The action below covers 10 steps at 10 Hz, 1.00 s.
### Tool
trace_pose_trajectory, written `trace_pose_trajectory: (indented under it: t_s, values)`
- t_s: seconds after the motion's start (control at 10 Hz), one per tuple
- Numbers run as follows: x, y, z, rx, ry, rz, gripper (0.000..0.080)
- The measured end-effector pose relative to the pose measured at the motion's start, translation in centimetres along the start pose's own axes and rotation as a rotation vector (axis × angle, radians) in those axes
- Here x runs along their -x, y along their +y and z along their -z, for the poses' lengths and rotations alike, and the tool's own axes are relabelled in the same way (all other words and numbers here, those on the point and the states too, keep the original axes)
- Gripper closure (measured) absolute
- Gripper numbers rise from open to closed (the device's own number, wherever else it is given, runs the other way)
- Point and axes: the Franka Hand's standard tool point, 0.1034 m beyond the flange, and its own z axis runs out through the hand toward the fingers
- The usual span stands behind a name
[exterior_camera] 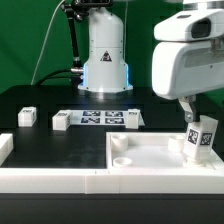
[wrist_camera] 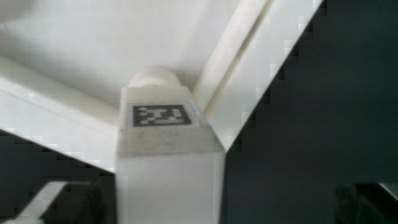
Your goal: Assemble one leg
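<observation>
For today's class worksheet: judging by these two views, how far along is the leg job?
Done: one leg stands tilted at the tabletop's corner, on the exterior view's right. In hand: the gripper hovers above it, jaws wide; whether the fingers touch it I cannot tell. Left: whether it is seated is unclear; other legs lie loose beside the marker board.

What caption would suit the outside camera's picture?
Robot gripper open above a tagged white leg standing at the tabletop panel's corner.

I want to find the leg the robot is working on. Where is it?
The leg stands at the exterior view's right, on the tabletop panel's near corner, right under the gripper.
</observation>
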Motion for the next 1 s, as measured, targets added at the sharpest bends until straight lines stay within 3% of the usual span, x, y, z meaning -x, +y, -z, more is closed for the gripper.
trace_pose_trajectory:
  t_s: [0.2, 0.4, 0.7, 0.8, 0.9, 1.0]
  values:
    - [0.0, 0.8, -0.6, -0.019, -0.059, 0.001, 0.015]
    - [-0.2, 1.9, -0.8, -0.004, -0.022, -0.003, 0.015]
    - [0.2, 2.3, -1.5, 0.005, 0.001, 0.003, 0.017]
    - [0.2, 2.3, -1.5, 0.005, 0.002, 0.003, 0.0311]
    - [0.2, 2.3, -1.5, 0.005, 0.002, 0.003, 0.0311]
    - [0.2, 2.3, -1.5, 0.005, 0.002, 0.003, 0.0502]
